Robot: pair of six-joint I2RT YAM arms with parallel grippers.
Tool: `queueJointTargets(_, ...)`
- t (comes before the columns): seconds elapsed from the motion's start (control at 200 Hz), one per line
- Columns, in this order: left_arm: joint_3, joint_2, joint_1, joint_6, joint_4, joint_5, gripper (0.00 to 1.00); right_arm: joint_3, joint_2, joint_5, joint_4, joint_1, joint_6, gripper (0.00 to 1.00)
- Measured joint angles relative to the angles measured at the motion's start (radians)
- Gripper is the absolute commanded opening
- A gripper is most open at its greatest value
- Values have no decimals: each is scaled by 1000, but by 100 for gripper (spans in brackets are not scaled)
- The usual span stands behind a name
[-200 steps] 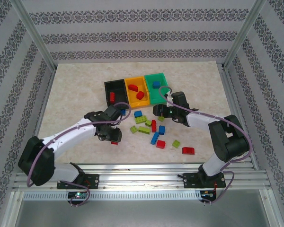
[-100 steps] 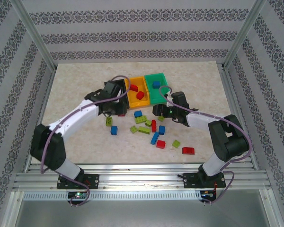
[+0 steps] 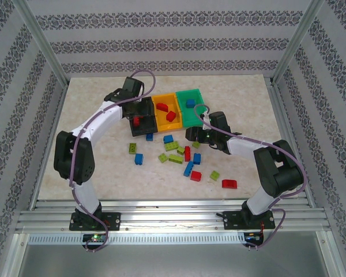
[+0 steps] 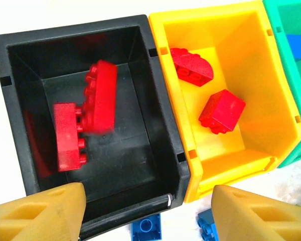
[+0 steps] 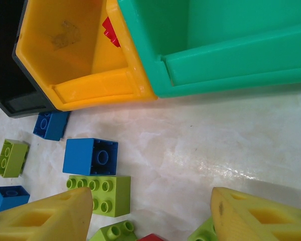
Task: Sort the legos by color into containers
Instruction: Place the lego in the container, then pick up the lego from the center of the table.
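Left tool (image 4: 150,217) hangs above the black bin (image 4: 166,125), jaws apart, nothing between them. Below it a red brick (image 4: 100,95) shows blurred, on edge. I judge it is mid-drop. A second red brick (image 4: 67,136) lies flat on the bin floor beside it.

Yellow bin (image 4: 271,125), middle of the row, holds two more red pieces (image 4: 221,111). Green bin (image 4: 281,20), at the right end, has one blue brick (image 4: 295,45).

Right tool (image 5: 150,216) sits low over the surface (image 5: 200,145) just in front of the yellow and green bins. It is released and empty, with a loose blue brick (image 5: 90,156) and a lime brick (image 5: 99,193) close by its left finger.

Step in hand: depositing a red into black.

Next, as I read it: lift the left tool clear and return to the scattered legos (image 3: 184,154) for another pick. The right tool needs to centre over one brick, descend and close.

Concern: reds are split across two bins.

Markings: no labels or readable writing. I can't make out any lettering on the studs.
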Motion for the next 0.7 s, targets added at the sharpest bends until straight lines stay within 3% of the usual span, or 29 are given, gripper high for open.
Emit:
queueJointTargets(0.32,-446,-303,0,48,223,-6,73,1,0,0,-15,1,-8,64)
queueJointTargets(0.46,-583,-391,6,77,302,-33,74,1,0,0,-60,3,-18,65)
queueJointTargets(0.525,-644,-432,11,92,337,-54,79,-3,-7,0,-80,4,-20,65)
queueJointTargets(0.7,-798,-542,14,113,441,-103,81,-40,-104,8,-204,27,-45,65)
